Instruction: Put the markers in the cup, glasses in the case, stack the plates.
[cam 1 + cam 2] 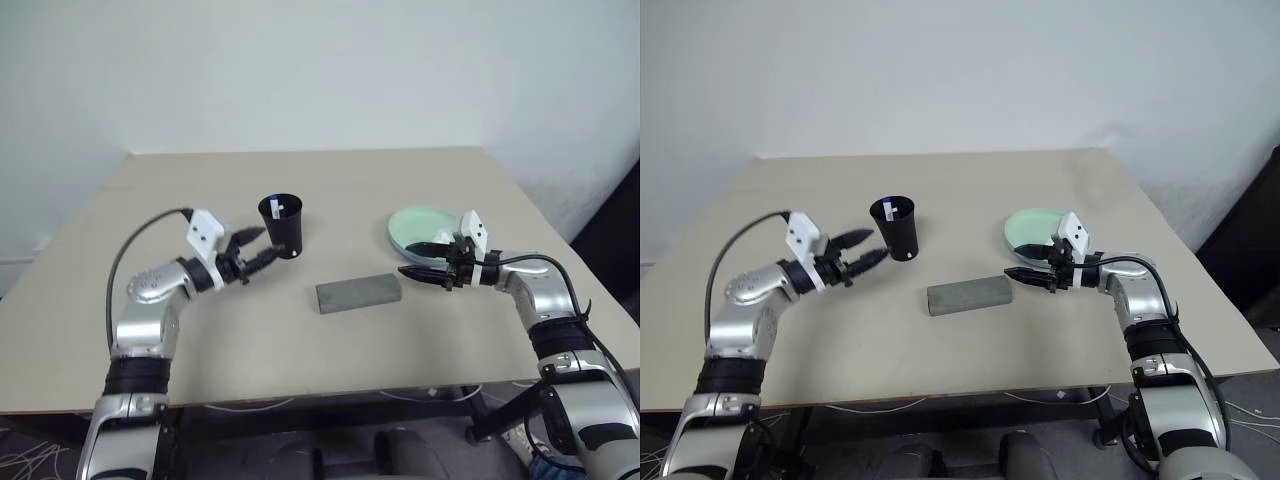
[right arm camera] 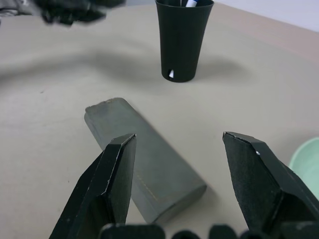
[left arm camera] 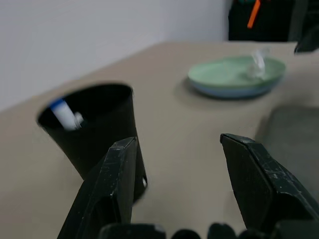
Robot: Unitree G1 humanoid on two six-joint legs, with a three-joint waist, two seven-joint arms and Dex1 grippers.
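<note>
While both pincers, left pincer (image 1: 262,246) and right pincer (image 1: 412,259), gape empty mid-frame, markers (image 1: 279,209) sit stowed in the cup (image 1: 284,226), plates (image 1: 418,226) stacked right.

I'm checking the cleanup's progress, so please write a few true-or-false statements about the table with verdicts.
1. The tall black plastic cup stands upright with a white marker inside. True.
2. The mint green plate lies apart from the light blue plate. False: it is stacked on the blue one.
3. The grey rectangular case lies shut on the table. True.
4. The right gripper holds the case. False: it is open and empty, like the left gripper.
</note>
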